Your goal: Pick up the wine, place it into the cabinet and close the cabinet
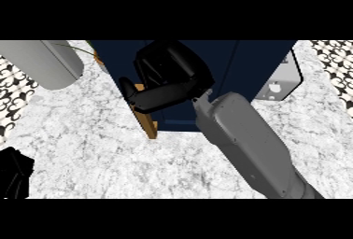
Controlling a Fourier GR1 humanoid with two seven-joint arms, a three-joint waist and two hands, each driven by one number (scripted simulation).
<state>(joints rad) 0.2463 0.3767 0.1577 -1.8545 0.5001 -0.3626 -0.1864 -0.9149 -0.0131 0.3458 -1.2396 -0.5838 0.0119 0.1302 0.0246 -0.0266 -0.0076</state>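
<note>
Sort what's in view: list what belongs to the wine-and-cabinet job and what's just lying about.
Job:
- dark blue cabinet
- right hand, at the cabinet's left edge
- the wine doesn't show

Lying about:
- grey rounded object, top left
- silver item, right of the cabinet
- left hand, resting at the lower left edge

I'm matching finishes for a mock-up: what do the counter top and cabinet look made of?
The counter top looks like white marble or similar stone, from its grey veining. The cabinet looks like painted board: flat navy faces, with an orange-brown, wood-like edge showing at its left.
</note>
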